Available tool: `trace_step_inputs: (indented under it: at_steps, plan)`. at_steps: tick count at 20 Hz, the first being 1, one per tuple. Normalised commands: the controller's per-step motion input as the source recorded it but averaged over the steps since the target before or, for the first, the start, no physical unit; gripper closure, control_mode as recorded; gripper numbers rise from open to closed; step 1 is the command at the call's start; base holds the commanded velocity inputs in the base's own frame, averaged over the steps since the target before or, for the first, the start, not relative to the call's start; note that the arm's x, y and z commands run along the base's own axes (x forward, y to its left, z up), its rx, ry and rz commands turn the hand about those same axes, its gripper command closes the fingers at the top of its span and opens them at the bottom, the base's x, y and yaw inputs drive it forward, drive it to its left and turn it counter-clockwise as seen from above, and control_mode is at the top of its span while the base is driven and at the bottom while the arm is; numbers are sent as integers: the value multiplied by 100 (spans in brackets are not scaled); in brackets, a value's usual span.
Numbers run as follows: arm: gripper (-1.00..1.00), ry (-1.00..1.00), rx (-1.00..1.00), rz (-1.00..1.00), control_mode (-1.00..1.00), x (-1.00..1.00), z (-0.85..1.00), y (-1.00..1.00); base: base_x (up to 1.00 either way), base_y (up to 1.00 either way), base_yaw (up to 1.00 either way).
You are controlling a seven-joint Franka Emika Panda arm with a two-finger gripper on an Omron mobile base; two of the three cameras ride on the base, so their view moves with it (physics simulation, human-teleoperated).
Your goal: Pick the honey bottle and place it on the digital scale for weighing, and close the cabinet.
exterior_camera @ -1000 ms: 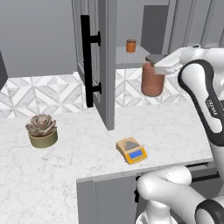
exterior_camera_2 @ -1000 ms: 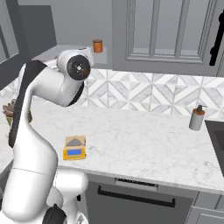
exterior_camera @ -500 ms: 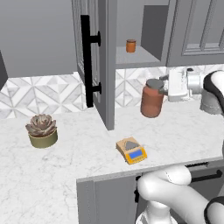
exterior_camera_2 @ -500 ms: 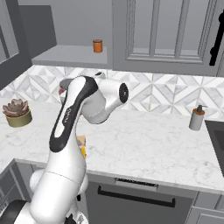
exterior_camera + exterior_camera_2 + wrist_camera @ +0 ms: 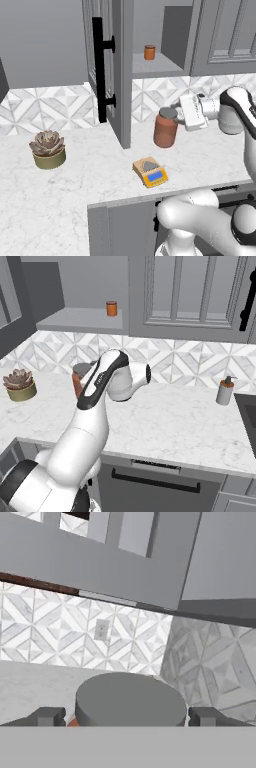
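The honey bottle [image 5: 165, 131], a reddish-brown jar with a grey lid, hangs low over the counter just right of the open cabinet door. My gripper [image 5: 173, 112] comes in from the right and is shut on its lid. In the hand view the lid [image 5: 131, 700] sits between my two fingertips [image 5: 48, 716]. The digital scale [image 5: 150, 172] lies on the counter in front of the bottle, a little to its left. The cabinet door [image 5: 111, 60] stands wide open, its black bar handle [image 5: 100, 75] facing me. My arm hides most of the bottle [image 5: 78, 377] in the right base view.
A small orange jar [image 5: 149, 52] stands on the open cabinet shelf [image 5: 155, 64]. A potted succulent [image 5: 48, 149] sits at the counter's left. A soap dispenser [image 5: 225, 390] stands by the sink [image 5: 247, 406] at the far right. The tiled backsplash runs behind.
The arm has brought the honey bottle down from shelf height and a little to the left, closer to the counter and the scale. The cabinet door has not moved.
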Motion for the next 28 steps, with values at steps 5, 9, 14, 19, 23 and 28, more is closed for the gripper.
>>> trace_step_inputs:
  at_steps: [5,9,14,19,23,28]
  plan:
    - [100,2,-2,3,-100,22,-46,20,0,0,0]
    - [100,0,0,5,-100,1,-33,15,0,0,0]
    - [100,0,0,9,-100,0,-30,0,0,0,0]
    - [100,6,-1,8,-100,0,-33,6,0,0,0]
    - [100,6,-2,7,-100,-2,-34,17,0,0,0]
    - [100,2,0,1,-100,1,-23,12,0,0,0]
